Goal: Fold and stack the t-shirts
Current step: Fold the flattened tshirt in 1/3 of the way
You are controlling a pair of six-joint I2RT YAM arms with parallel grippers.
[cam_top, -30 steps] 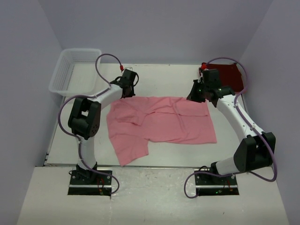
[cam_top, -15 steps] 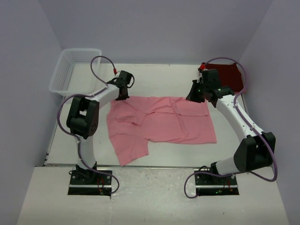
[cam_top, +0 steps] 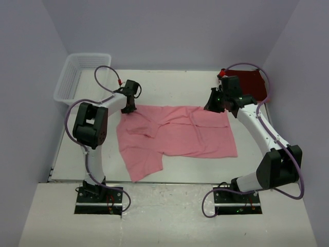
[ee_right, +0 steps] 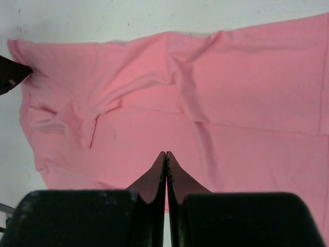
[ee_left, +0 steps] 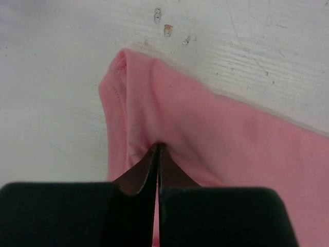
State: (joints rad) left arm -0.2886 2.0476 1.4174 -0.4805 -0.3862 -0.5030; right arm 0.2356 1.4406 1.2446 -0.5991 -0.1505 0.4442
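Our left hand (ee_left: 158,145) has its fingers pressed together on a pinch of cloth at a hemmed corner of the pink t-shirt (cam_top: 180,134), the corner closest to the white lattice basket (cam_top: 64,85); small puckers run out from the fingertips. Our right hand (ee_right: 166,153) is also closed, held high above the shirt, with no cloth caught between its fingers. Between the two hands the pink t-shirt lies spread open on the counter (cam_top: 175,85), nearer to us than the basket, mostly flat but with a creased sleeve and one flap trailing toward the near edge. The dark maroon t-shirt (cam_top: 254,82) sits at the far corner of the counter opposite the basket, touched by neither hand. We judge the task partly done: the pink shirt is only being laid out, the maroon one is already folded, and nothing is stacked yet.
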